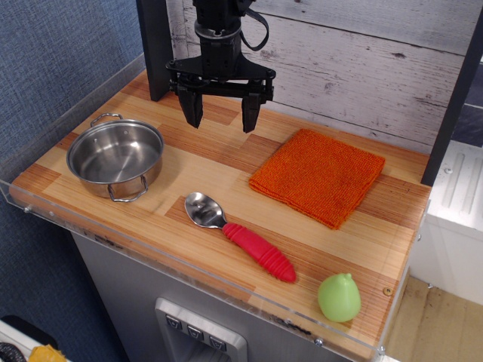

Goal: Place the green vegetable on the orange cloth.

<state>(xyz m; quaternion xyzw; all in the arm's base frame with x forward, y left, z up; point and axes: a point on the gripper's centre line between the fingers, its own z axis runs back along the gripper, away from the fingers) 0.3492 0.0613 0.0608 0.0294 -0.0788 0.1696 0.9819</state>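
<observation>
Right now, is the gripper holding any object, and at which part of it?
Nothing is held. The gripper is open and empty above the table, far from the green vegetable lying near the front edge.

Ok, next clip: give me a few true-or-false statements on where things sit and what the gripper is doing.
1. The green vegetable lies on the orange cloth. False: it sits on the wooden table near the front right corner, apart from the cloth.
2. The gripper is open and holds nothing. True.
3. The steel pot contains the spoon. False: the pot is empty; the spoon lies on the table beside it.
4. The spoon has a red handle. True.
5. The gripper hovers over the vegetable. False: it is at the back, between pot and cloth.
</observation>
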